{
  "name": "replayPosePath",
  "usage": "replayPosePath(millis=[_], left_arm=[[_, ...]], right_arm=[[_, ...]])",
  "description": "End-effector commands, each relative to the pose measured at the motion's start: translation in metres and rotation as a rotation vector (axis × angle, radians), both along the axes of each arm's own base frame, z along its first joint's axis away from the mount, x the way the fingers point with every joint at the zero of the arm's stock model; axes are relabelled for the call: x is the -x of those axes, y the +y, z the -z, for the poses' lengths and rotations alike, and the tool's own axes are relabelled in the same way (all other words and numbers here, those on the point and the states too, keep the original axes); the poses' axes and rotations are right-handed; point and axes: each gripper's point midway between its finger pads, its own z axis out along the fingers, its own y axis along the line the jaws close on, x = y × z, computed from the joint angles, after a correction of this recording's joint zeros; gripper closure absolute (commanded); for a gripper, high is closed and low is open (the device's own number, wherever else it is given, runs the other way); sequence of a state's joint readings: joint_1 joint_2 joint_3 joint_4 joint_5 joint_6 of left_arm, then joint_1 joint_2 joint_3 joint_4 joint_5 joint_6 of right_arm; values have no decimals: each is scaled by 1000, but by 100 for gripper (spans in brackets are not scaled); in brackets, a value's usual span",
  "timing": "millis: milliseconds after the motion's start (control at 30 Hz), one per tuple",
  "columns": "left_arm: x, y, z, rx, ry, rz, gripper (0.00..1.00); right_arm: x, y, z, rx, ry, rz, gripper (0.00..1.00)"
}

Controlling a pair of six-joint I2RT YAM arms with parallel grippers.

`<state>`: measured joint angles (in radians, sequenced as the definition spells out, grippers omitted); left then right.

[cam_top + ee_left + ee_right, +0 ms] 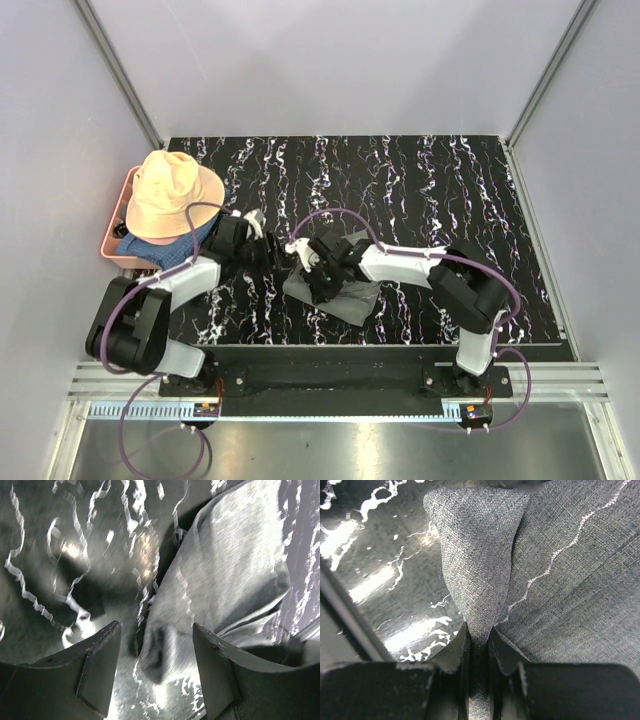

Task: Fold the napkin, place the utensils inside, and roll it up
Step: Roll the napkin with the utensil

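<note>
Pinching a raised ridge of the napkin (560, 580) with the right hand (479, 635), jaws almost together and grey cloth clearly caught between them. Standing released with the left hand (155, 645), jaws wide apart over one end of the cloth, grasping nothing. Judged as the folding or rolling step, not yet finished, given the loose, thick bundle instead of a tight roll.

To do this step well: hold the pinch firm but low, close to the counter (450, 200), so as not to drag the whole bundle along. Lift the caught ridge only a little, carry it over in one smooth move, and lay it flat before letting go. Bring the left hand down on the free end to pin it; otherwise, probably, some sliding on the glossy marble surface. Avoid pulling toward the near edge, with rather little counter left on that side.

Lying near the front middle of the counter, between the two arms, well apart from the peach hat (172, 192) and the pink tray (112, 250) at the left. Long axis roughly side to side in the top view, with the right end a bit nearer to the front edge. No utensils to be seen in any view; impossible to tell whether already inside the cloth.
</note>
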<state>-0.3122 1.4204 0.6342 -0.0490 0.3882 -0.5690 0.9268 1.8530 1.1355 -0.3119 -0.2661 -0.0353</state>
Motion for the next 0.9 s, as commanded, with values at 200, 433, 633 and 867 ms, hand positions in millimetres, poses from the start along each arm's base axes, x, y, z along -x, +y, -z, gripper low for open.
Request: replayPosePath(millis=[200, 433, 633, 867], left_arm=[[12, -2, -18, 114, -219, 4, 34], [10, -8, -25, 146, -284, 42, 34], [10, -16, -31, 207, -321, 69, 36], [19, -32, -23, 256, -292, 148, 44]], right_arm=[[17, -12, 8, -113, 358, -19, 89], [12, -18, 14, -184, 504, 2, 89], [7, -22, 22, -210, 569, 23, 90], [-1, -26, 32, -224, 611, 47, 89]])
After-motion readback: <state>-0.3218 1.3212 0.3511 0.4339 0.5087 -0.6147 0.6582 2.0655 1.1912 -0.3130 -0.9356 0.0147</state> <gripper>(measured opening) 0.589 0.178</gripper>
